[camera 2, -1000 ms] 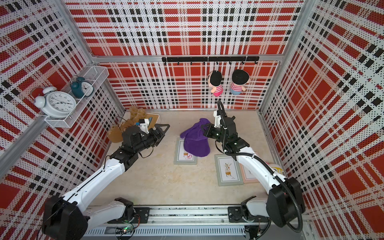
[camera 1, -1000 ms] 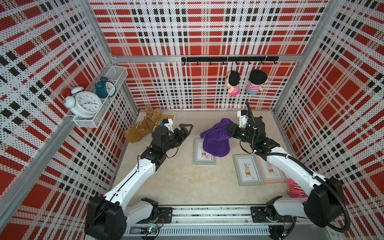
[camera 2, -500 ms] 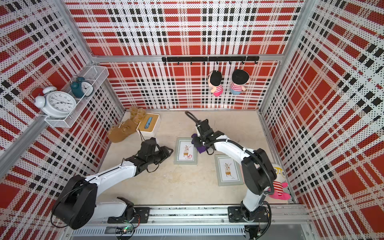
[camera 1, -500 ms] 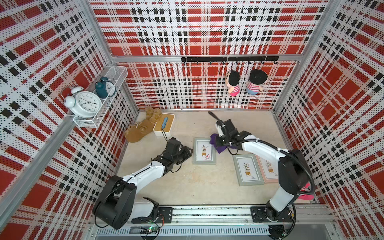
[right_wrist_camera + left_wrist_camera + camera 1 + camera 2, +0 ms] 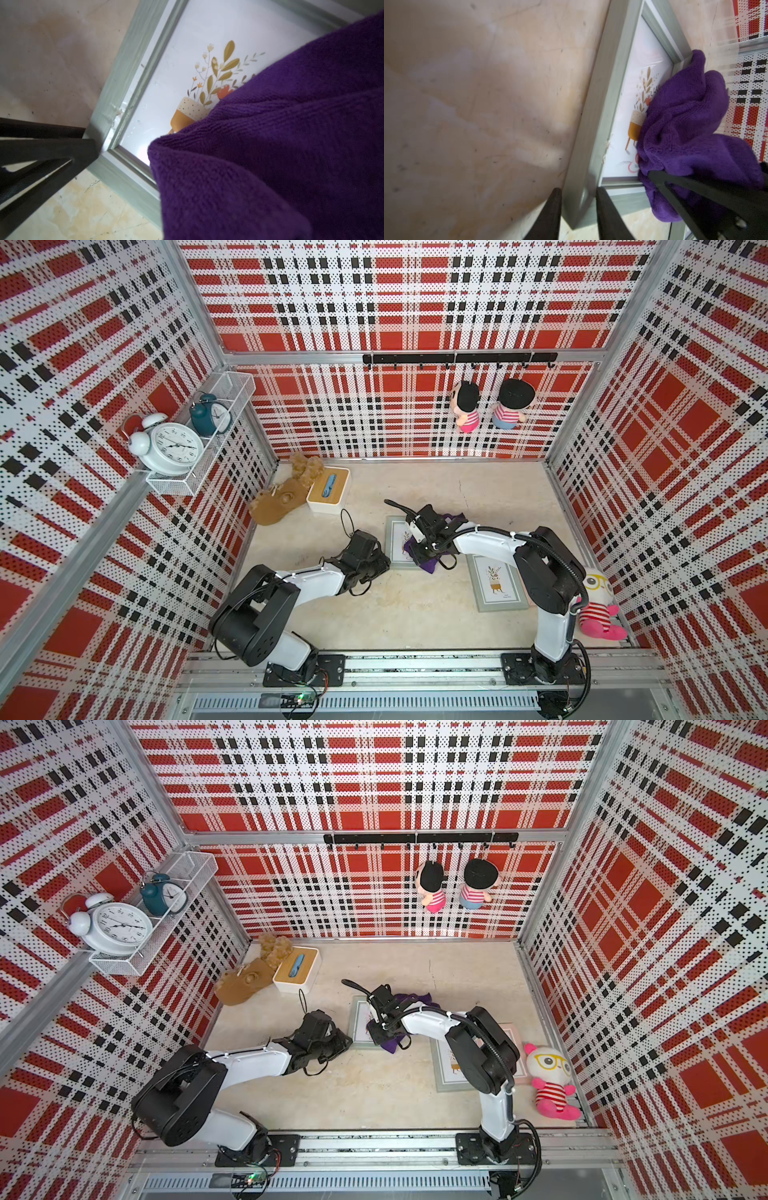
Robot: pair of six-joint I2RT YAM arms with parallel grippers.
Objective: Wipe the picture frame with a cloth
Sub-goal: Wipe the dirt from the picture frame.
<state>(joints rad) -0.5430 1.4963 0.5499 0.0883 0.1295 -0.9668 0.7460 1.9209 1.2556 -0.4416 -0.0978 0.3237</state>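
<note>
Cloth of soft, deep purple fabric (image 5: 685, 128) lies bunched on the right half of the grey-green wooden picture frame (image 5: 394, 545). It covers part of the potted-plant print and spills over the frame's edge onto the beige marbled tabletop (image 5: 415, 614). The frame lies flat near the middle of the table. The right gripper (image 5: 424, 549) sits directly on top of the cloth with its jaws closed on the fabric. The left gripper (image 5: 579, 191) is at the frame's near left corner and is closing on the side rail, one finger outside and one on the inner side. Just beside it to the right, a second grey-green frame (image 5: 496, 583) lies flat, partly under the right arm. A tan furry plush toy (image 5: 278, 506) and a white box with a wooden lid (image 5: 328, 489) sit in the back left corner. A white doll with yellow glasses (image 5: 596, 601) leans at the right wall.
</note>
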